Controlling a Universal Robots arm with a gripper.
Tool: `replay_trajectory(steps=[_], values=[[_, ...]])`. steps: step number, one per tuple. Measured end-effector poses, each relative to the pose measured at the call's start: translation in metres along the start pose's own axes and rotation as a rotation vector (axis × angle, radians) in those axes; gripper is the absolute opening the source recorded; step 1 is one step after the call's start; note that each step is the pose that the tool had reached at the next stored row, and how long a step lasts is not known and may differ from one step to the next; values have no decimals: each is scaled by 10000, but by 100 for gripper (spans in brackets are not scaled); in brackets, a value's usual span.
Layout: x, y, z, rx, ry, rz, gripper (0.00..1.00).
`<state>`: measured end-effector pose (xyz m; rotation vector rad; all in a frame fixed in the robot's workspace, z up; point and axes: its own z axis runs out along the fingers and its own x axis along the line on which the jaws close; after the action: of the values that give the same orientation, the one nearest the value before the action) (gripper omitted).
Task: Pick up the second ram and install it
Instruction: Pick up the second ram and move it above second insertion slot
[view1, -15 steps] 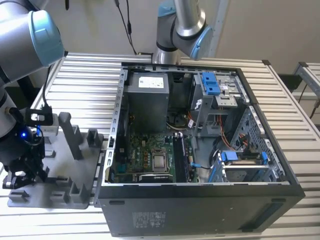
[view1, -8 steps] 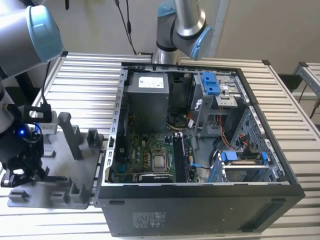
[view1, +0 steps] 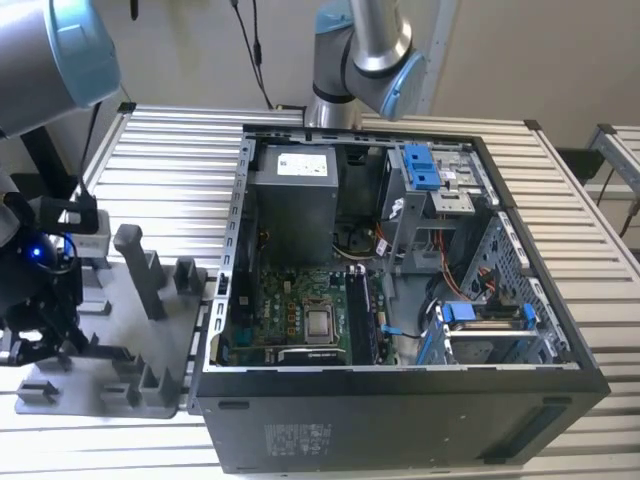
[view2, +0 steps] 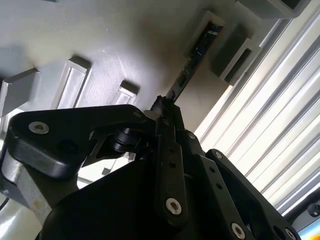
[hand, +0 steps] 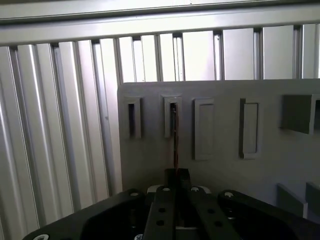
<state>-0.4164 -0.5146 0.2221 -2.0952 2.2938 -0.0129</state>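
Second wrist view is giving us the closest look. The end effector (view2: 164, 107) is pinching its two fingers on the near end of the second ram (view2: 190, 62), so we are reading it as closed on the stick, with no gap showing at the pads. The ram is lying straight ahead of the fingertips. Its long axis is running in line with the end effector, from the grip out to a narrow pocket (hand: 167, 120) in the grey tray (view2: 125, 45). In the first wrist view we are seeing the stick edge-on, as a thin dark line. Its far end is sitting at that pocket, though we cannot tell whether it is seated in there or just clear of it. The pocket just beside it is looking hollow, with nothing standing in it.

Moving outward, the tray is resting on the ribbed metal counter (hand: 60, 125). In the exterior view the end effector is hanging over the tray at the exterior view's left. The open computer case (view1: 560, 385) is lying well apart from it, toward the exterior view's right. Inside the case we are making out the green motherboard (view1: 285, 315) with its long black slots (view1: 362, 312), a grey power supply (view1: 295, 205) and blue-tabbed drive brackets (view1: 420, 165). Whether any slot is already filled, we cannot tell.
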Motion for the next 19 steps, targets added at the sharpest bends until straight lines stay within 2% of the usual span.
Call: replay_trajectory(steps=[9,19], values=[[-3,-3,-118,0,1,1,14],[-4,-5,-201,0,0,1,14]])
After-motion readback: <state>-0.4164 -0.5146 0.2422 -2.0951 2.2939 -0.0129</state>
